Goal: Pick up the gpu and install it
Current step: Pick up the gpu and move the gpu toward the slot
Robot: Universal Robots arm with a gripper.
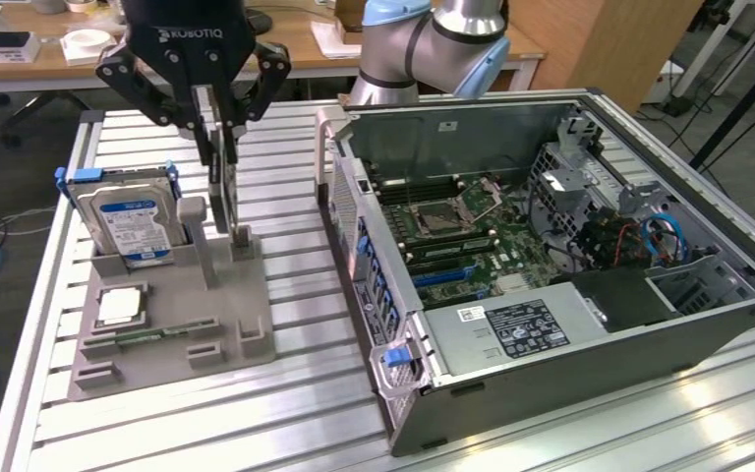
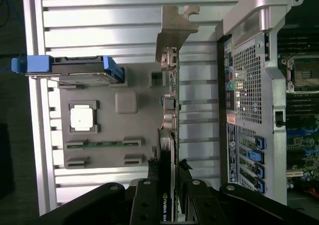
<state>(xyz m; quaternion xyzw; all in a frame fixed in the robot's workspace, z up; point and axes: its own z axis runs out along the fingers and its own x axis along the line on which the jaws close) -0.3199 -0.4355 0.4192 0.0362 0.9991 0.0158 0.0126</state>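
Note:
The gpu point(image 1: 224, 192) is a slim dark card hanging edge-on under my gripper point(image 1: 223, 147), whose fingers are shut on its upper edge. Its lower end is level with the posts of the grey holder point(image 1: 220, 305); I cannot tell whether it still sits in its slot. In the wrist view the gpu point(image 2: 169, 110) runs away from my gripper point(image 2: 169, 165) as a thin strip, ending in a silvery bracket point(image 2: 174, 28). The open computer case point(image 1: 588, 98) lies at the exterior view's right, with its motherboard point(image 1: 463, 231) exposed.
The holder also carries a silver hard drive with a blue label point(image 1: 129, 216), a square processor point(image 1: 118, 307) and a green memory strip point(image 1: 154, 336). The case's perforated rear panel point(image 2: 244, 110) stands close beside the card. All rests on a slatted aluminium table point(image 1: 286, 413).

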